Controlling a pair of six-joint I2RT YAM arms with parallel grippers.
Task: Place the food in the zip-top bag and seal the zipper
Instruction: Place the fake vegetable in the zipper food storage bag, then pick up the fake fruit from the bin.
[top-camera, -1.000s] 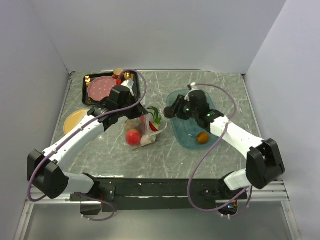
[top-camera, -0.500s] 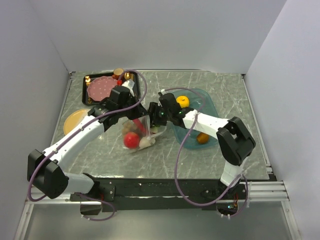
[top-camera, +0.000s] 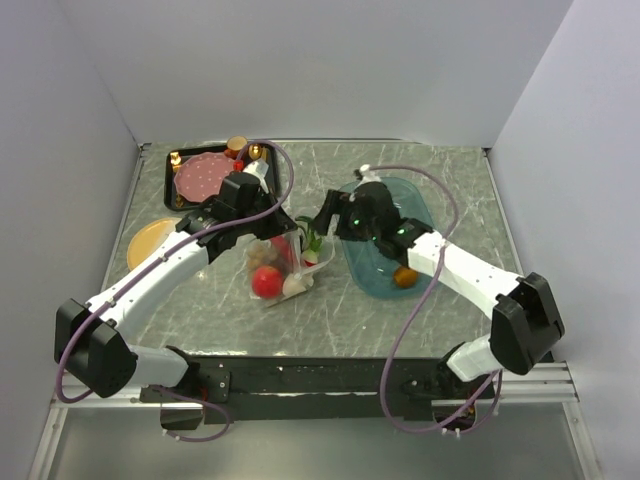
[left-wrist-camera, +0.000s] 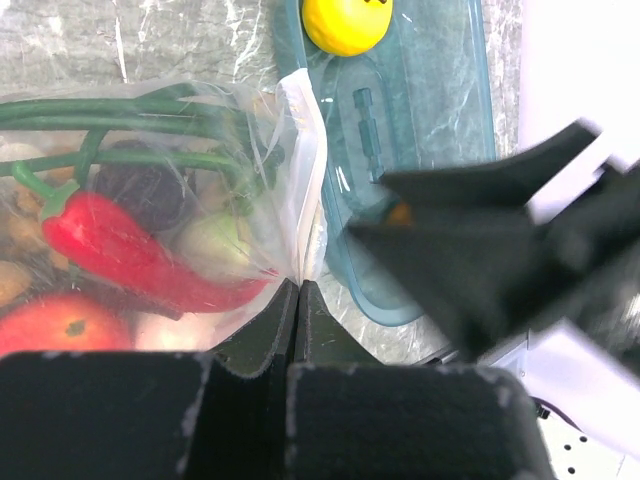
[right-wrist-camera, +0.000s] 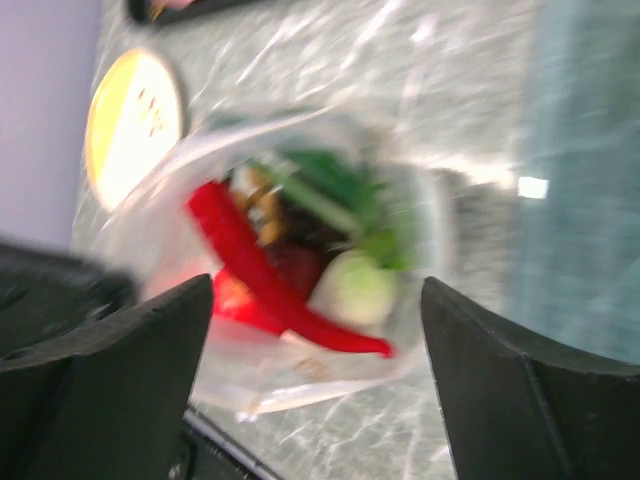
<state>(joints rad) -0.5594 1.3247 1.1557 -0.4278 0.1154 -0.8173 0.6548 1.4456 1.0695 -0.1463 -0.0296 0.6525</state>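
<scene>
Pinching edge of zip-top bag (left-wrist-camera: 205, 120), left gripper (left-wrist-camera: 298, 290) clamped; right gripper (right-wrist-camera: 315, 285) spread wide.

From my console, the zip-top bag (top-camera: 280, 262) sits mid-worktop (top-camera: 330, 160) with the apple (top-camera: 266, 281), chili (left-wrist-camera: 130, 255) and leaves (left-wrist-camera: 120, 105) inside it. Its zipper (left-wrist-camera: 312, 180) edge is turned toward the oval tray (top-camera: 370, 270), which lies just beside it on the right. A round fruit (top-camera: 404, 276) rests in the near end of that tray. Behind and left of the bag, in the far-left corner, I see a dotted plate (top-camera: 200, 177) on a rectangular tray (top-camera: 167, 190), with a flat dish (top-camera: 150, 241) in front of it by the left edge.
</scene>
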